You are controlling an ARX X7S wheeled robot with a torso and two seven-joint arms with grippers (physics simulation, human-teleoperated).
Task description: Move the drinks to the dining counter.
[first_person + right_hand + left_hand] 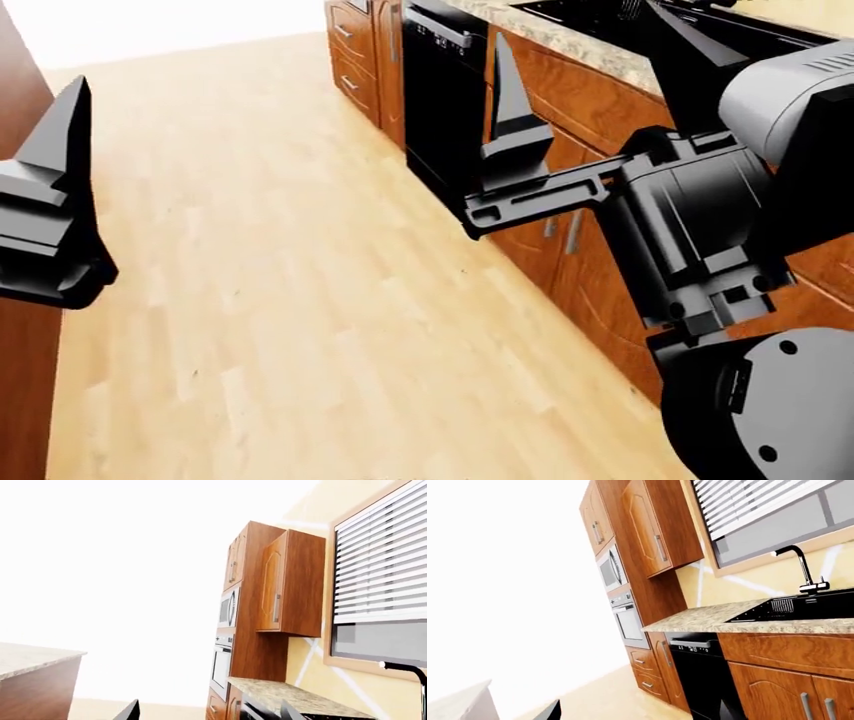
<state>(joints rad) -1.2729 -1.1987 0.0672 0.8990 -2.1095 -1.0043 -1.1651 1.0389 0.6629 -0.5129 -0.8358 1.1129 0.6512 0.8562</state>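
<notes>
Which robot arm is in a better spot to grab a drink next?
Hard to say: no drinks show. Probably the right gripper, beside the orange wooden cabinets under the speckled granite worktop; the left gripper hangs by the dark reddish-brown wood panel.

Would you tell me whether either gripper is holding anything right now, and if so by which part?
Nothing is held. The right gripper and the left gripper are both empty, and no drinks appear in any view.

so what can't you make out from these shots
- Drinks: in no view, so their location is unknown.
- Left black claw: cut by the head view's edge; open or shut unclear.
- Pale speckled granite counter slab: only a corner shows in the right wrist view.
</notes>
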